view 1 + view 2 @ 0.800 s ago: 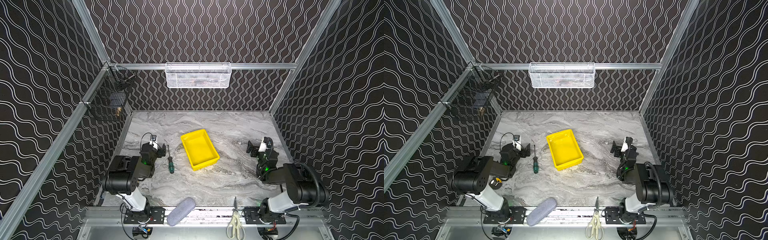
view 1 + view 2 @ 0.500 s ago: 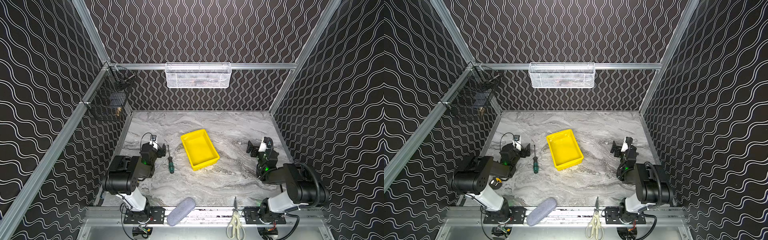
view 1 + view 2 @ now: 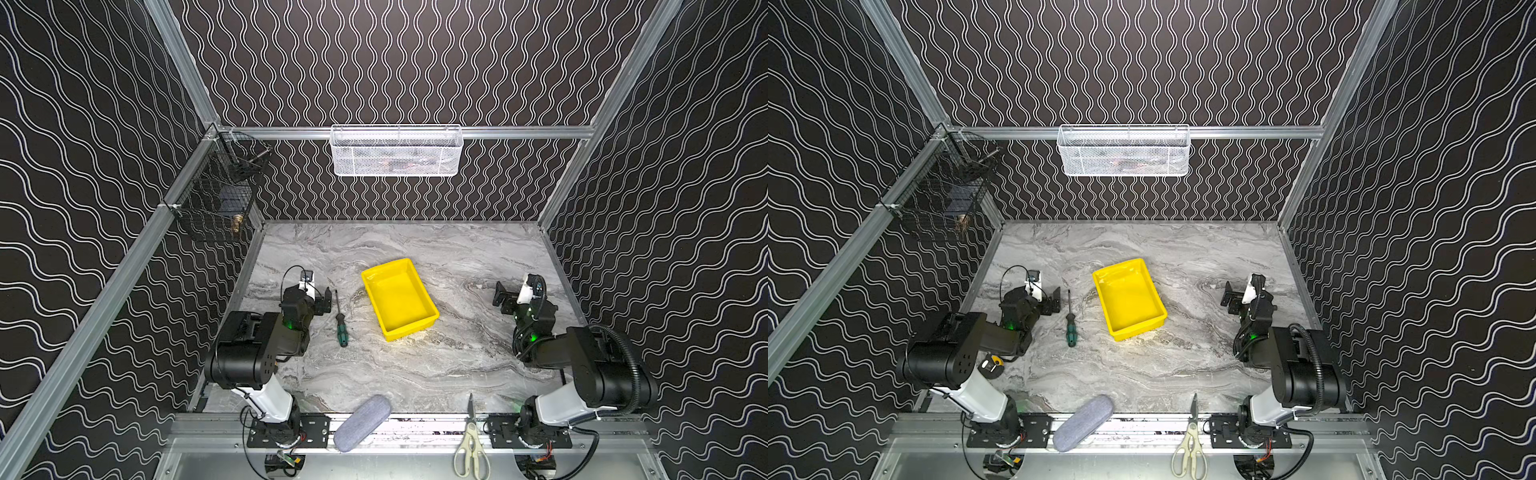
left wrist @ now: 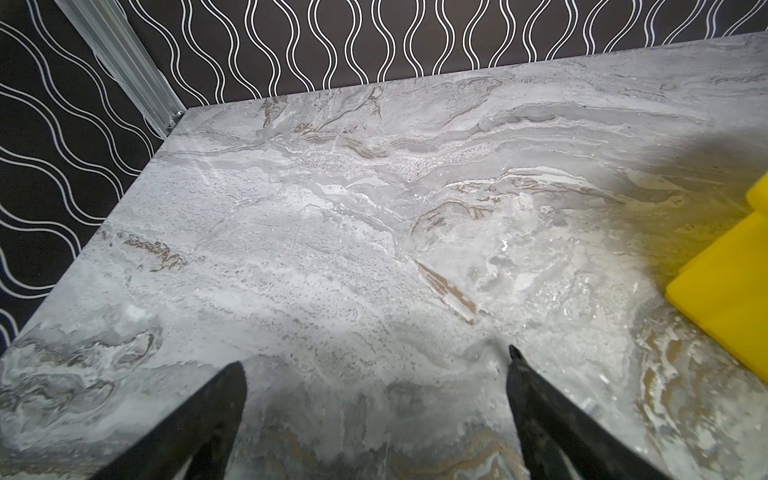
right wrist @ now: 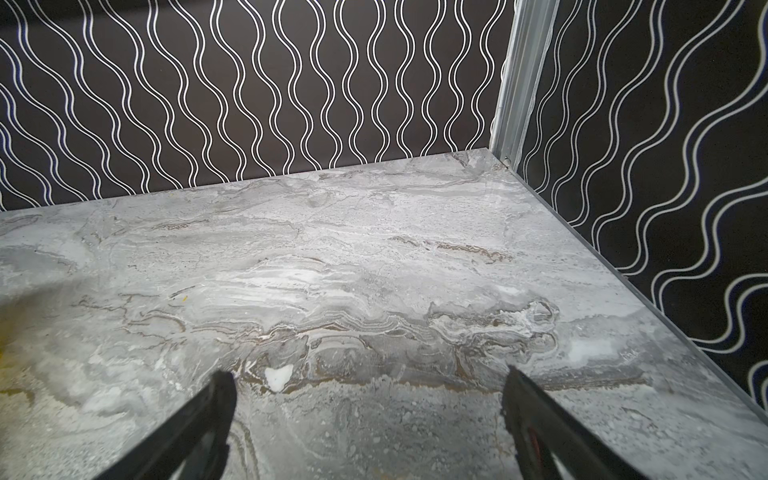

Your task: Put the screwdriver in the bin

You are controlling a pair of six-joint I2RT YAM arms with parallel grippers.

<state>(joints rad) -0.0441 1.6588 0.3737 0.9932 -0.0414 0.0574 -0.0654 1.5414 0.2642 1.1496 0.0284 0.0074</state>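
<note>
marble table [image 3: 415, 374]: bin [image 3: 399, 297] empty, screwdriver [image 3: 341, 328] lying near it; left tool [image 4: 374, 357], right tool [image 5: 368, 372] spread wide.

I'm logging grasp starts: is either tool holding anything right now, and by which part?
Nothing is held. The left tool and right tool both stand open and empty; the screwdriver lies free on the table.

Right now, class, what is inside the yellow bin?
Nothing: in both top views the bin shows only its bare yellow floor. The screwdriver lies outside, on the table to its left. Nothing covers the inside.
</note>
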